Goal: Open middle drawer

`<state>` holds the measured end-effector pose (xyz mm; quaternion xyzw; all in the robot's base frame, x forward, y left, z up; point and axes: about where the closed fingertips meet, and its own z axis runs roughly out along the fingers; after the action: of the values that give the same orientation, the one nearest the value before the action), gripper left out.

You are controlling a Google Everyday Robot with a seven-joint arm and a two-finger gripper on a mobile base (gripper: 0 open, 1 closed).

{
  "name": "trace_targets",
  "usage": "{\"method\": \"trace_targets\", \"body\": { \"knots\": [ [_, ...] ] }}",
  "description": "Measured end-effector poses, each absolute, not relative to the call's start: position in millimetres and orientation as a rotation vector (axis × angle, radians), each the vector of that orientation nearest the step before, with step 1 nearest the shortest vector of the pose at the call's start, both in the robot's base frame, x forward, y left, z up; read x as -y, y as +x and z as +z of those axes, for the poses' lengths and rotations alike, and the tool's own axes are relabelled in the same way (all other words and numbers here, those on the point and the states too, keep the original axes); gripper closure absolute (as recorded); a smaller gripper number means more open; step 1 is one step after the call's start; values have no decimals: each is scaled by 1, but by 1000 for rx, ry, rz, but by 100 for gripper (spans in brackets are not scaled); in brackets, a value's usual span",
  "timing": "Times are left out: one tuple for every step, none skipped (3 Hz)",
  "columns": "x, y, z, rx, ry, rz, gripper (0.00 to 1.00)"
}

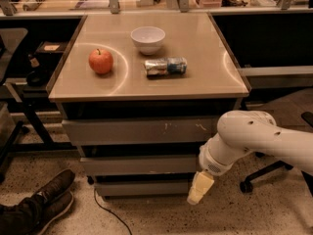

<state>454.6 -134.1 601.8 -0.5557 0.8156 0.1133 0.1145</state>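
Below the middle drawer, which sits shut as the second front down, our gripper hangs by the bottom front; whether it is spread or closed we cannot tell. So low, it may tug the wrong front or slip off the handle-less face. We count three fronts, and one apple, one bowl and one can on the worktop.

On the cabinet top, the bowl sits at 12 o'clock, the apple at 9 o'clock, and the can lies at the apple's 3 o'clock. Below, the middle drawer sits between the top drawer and the bottom drawer. The gripper hangs at the middle drawer's 4 o'clock. A shoe rests on the floor at the cabinet's 8 o'clock.
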Motion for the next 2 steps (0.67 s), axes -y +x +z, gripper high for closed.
{"method": "trace_targets", "body": {
  "knots": [
    [133, 458, 581, -2391, -1602, 377, 0],
    [136, 473, 542, -2400, -1569, 370, 0]
  ]
}}
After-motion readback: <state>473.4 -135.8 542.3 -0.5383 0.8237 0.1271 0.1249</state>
